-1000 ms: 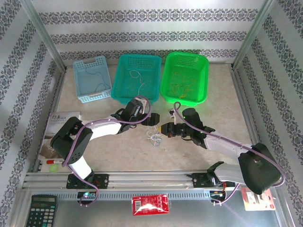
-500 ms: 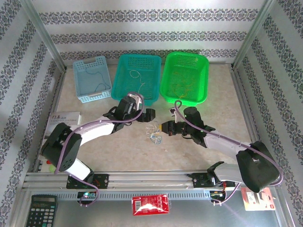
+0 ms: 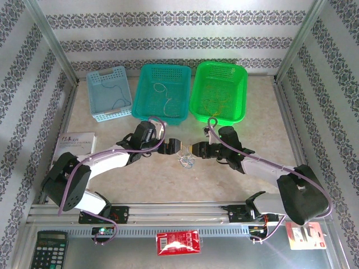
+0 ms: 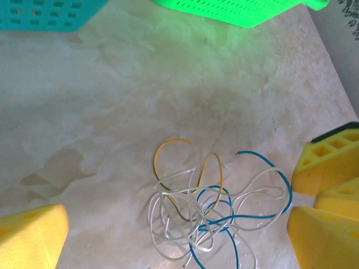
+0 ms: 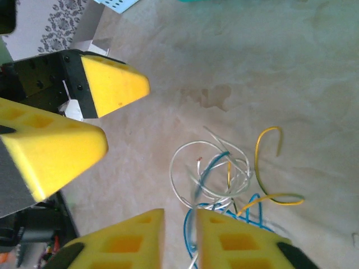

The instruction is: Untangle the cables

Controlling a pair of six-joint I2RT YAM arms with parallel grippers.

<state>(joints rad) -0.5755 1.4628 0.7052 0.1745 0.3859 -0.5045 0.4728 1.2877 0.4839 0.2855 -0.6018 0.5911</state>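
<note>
The cables (image 3: pixel 185 161) lie as one small tangle of blue, yellow and white strands on the table between my two grippers. In the left wrist view the cables (image 4: pixel 213 207) rest loose on the surface. My left gripper (image 4: pixel 178 224) stands wide open around them, its pads well clear on either side. It sits just left of the tangle (image 3: pixel 171 147). My right gripper (image 5: pixel 179 224) has its yellow pads parted by a narrow gap, and a blurred blue strand (image 5: pixel 196 190) runs through that gap. From above, the right gripper (image 3: pixel 194 149) faces the left one across the tangle.
Three baskets stand along the back: light blue (image 3: pixel 112 115), teal (image 3: pixel 162 67) and green (image 3: pixel 219 64), each with thin strands inside. A booklet (image 3: pixel 76 141) lies at the left. A calculator (image 3: pixel 49 249) and a red packet (image 3: pixel 177 242) sit on the front ledge.
My left arm has shifted slightly, keeping its open gripper beside the tangle. The right gripper's pads have parted from shut to a narrow gap.
</note>
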